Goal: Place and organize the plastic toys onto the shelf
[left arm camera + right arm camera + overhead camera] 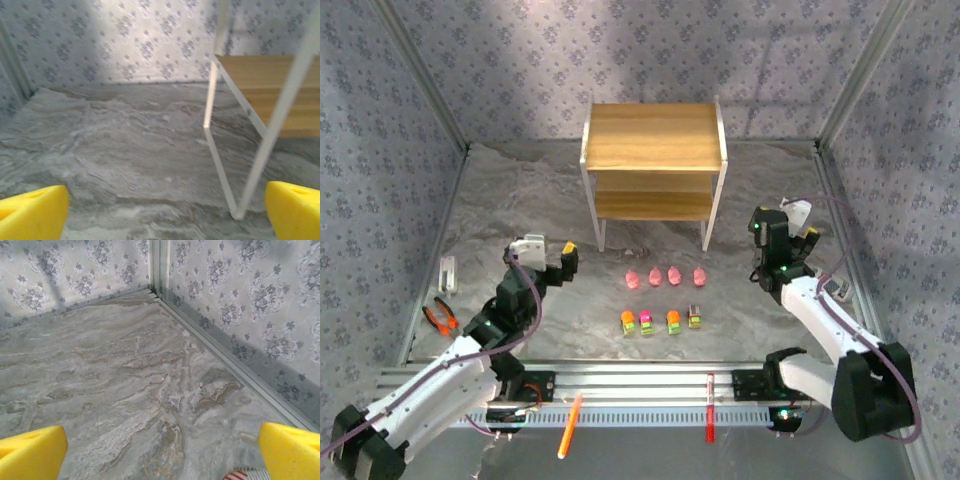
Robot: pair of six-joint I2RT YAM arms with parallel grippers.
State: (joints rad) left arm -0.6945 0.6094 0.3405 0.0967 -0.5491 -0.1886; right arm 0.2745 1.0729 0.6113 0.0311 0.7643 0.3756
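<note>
Several pink pig figures [665,276] stand in a row on the marble table, in front of the shelf [653,165]. A second row of several blocky yellow-green toys [661,321] with orange, magenta and grey tops stands nearer the arms. The shelf has two wooden boards on white legs. Its left legs and lower board [270,95] appear in the left wrist view. My left gripper [550,252] [165,220] hovers left of the toys, open, nothing between its yellow fingertips [32,212]. My right gripper [800,228] [162,460] is right of the pigs, open and empty, facing the far right corner.
Orange-handled pliers [442,318] and a small white part [448,272] lie at the left. An orange pen [570,425] and a red pen [710,420] rest on the front rail. Patterned walls [650,50] enclose the table. A red-and-white striped thing [245,475] lies below the right gripper.
</note>
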